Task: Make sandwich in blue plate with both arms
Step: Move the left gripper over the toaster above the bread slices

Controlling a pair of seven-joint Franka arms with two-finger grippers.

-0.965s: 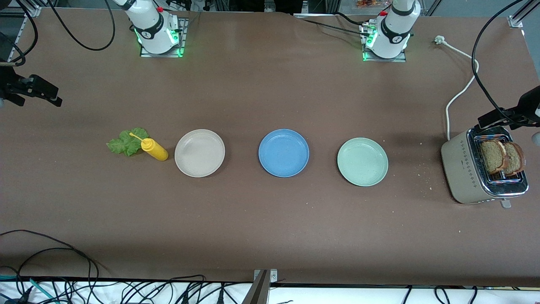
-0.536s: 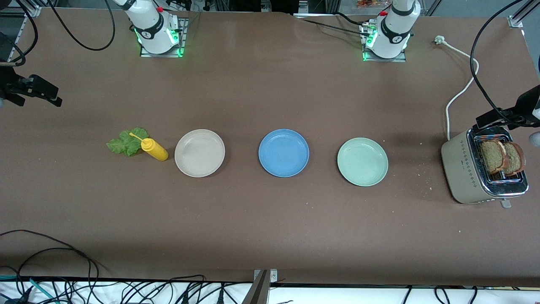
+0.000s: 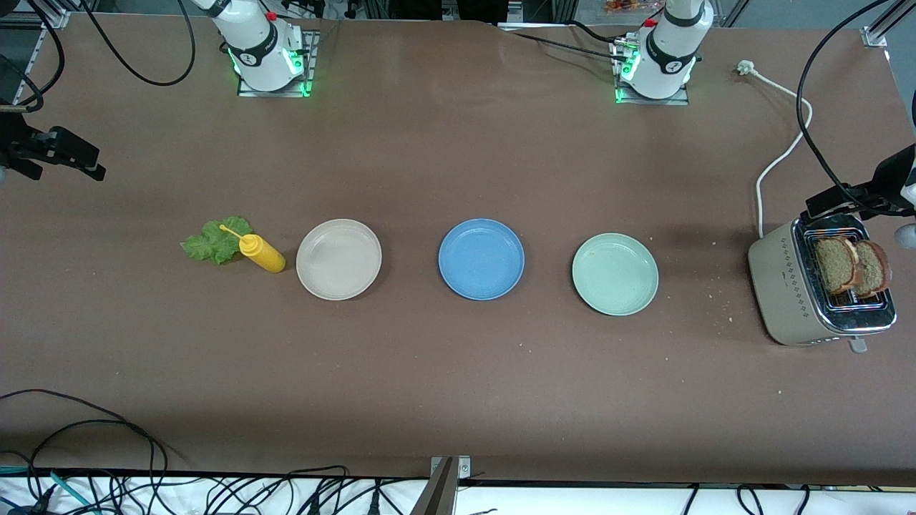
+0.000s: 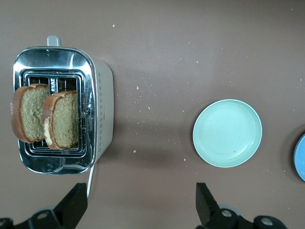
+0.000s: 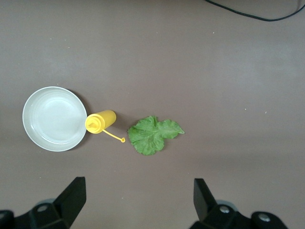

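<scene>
Left gripper (image 4: 138,205) gapes above toaster (image 4: 102,102); blue plate (image 3: 481,258) bare

Three plates in a row mid-worktop (image 3: 458,372): beige plate (image 3: 338,259), blue plate (image 3: 481,259), mint plate (image 3: 615,274), all bare. Lettuce leaf (image 3: 211,243) touching yellow squeeze bottle (image 3: 262,254) at right arm's end. Two toast slices (image 3: 851,267) upright in toaster (image 3: 794,293) at left arm's end.

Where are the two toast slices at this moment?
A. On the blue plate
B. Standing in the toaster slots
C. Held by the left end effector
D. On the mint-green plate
B: both toast slices stand upright in the toaster, while the blue plate holds nothing and the open left end effector hangs above the table beside the toaster.
</scene>
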